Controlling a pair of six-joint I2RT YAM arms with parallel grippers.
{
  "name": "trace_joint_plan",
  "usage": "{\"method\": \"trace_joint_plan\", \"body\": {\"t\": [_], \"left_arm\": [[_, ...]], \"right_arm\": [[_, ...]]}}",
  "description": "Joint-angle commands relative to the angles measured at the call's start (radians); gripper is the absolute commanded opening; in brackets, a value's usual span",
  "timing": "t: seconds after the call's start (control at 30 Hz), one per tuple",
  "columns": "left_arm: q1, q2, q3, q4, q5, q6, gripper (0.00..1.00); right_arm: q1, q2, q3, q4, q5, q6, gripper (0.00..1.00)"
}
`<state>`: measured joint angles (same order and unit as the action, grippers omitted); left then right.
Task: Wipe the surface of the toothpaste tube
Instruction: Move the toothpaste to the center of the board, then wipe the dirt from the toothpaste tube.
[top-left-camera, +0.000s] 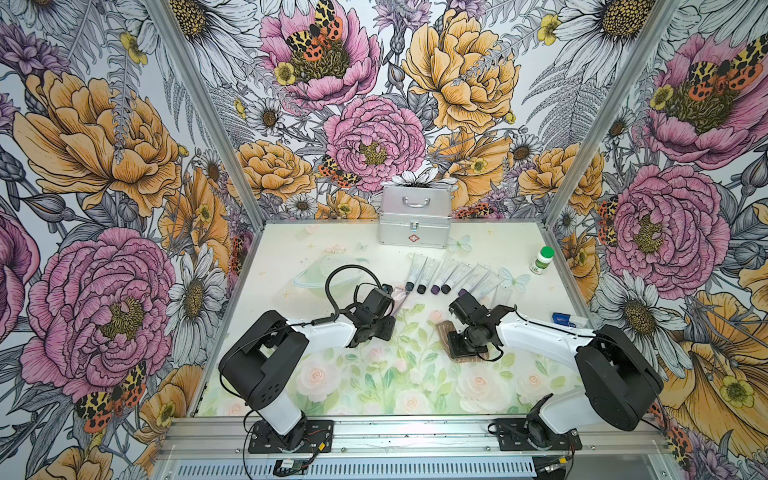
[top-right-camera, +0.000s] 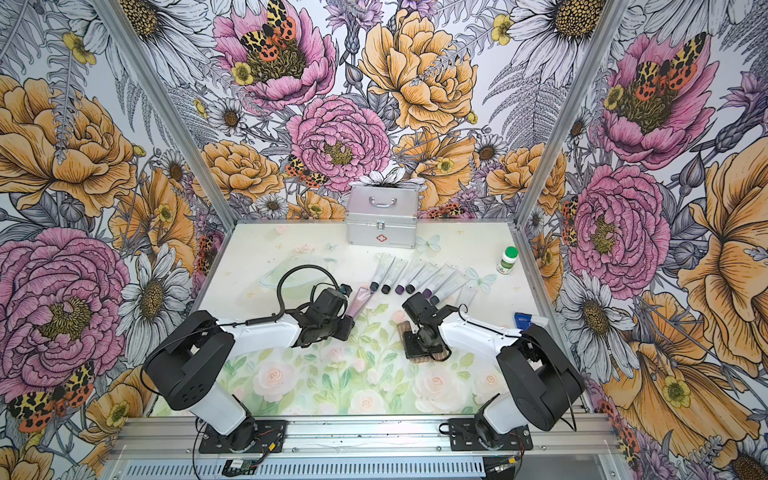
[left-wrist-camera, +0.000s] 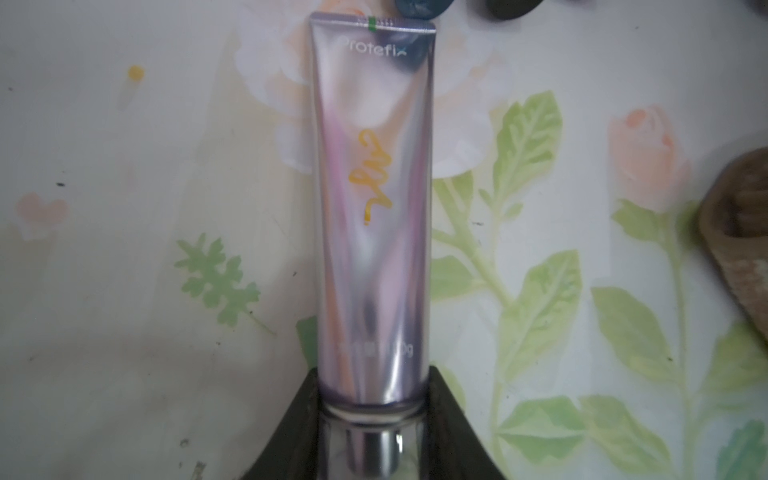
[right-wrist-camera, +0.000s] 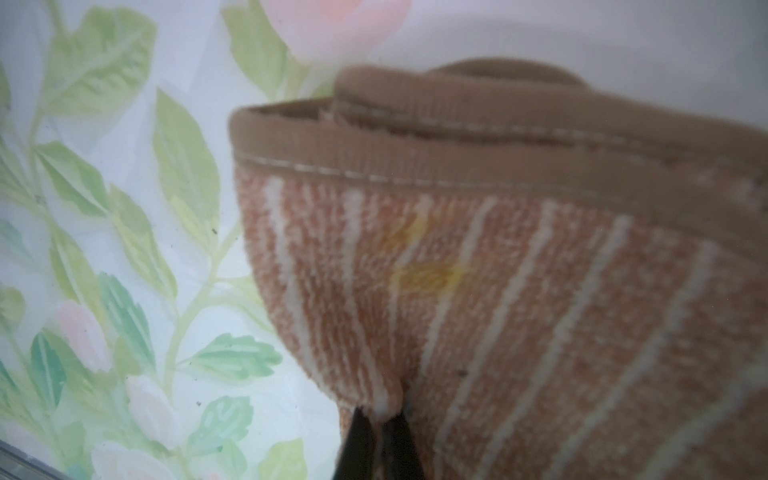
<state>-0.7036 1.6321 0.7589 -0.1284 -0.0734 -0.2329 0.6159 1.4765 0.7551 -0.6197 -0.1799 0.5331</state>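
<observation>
My left gripper (left-wrist-camera: 374, 399) is shut on the cap end of a silvery-lilac toothpaste tube (left-wrist-camera: 374, 249), with a jaw pressed against each side. A yellow squiggle stain (left-wrist-camera: 372, 178) runs along the tube's middle. In both top views the tube (top-left-camera: 398, 297) (top-right-camera: 359, 301) sticks out from the left gripper (top-left-camera: 390, 316) toward the back of the table. My right gripper (right-wrist-camera: 380, 415) is shut on a pinch of a brown striped towel (right-wrist-camera: 519, 291) that carries faint yellow marks. The towel (top-left-camera: 442, 332) lies on the mat under the right gripper (top-left-camera: 465, 349), right of the tube.
A row of several more tubes (top-left-camera: 449, 272) lies behind the grippers. A silver first-aid case (top-left-camera: 415, 216) stands at the back wall. A green-capped white bottle (top-left-camera: 543, 259) and a blue-and-white packet (top-left-camera: 567, 319) sit along the right edge.
</observation>
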Motion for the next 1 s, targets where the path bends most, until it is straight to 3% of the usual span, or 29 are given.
{"method": "trace_joint_plan", "body": {"t": [0.0,0.27,0.53,0.97], "left_arm": [[-0.027,0.015,-0.016,-0.001,0.001,0.005,0.26],[-0.144,-0.134,-0.092,0.017,0.044,0.001,0.32],[-0.271,-0.144,-0.102,0.016,0.025,-0.020,0.32],[-0.286,-0.059,-0.080,0.046,0.029,-0.017,0.31]], "right_arm": [[0.005,-0.001,0.044,-0.010,-0.013,-0.005,0.00],[-0.063,-0.016,0.153,-0.052,-0.107,-0.033,0.00],[-0.062,0.067,0.301,-0.082,-0.163,-0.050,0.00],[-0.021,0.232,0.337,-0.013,-0.239,-0.044,0.00]]}}
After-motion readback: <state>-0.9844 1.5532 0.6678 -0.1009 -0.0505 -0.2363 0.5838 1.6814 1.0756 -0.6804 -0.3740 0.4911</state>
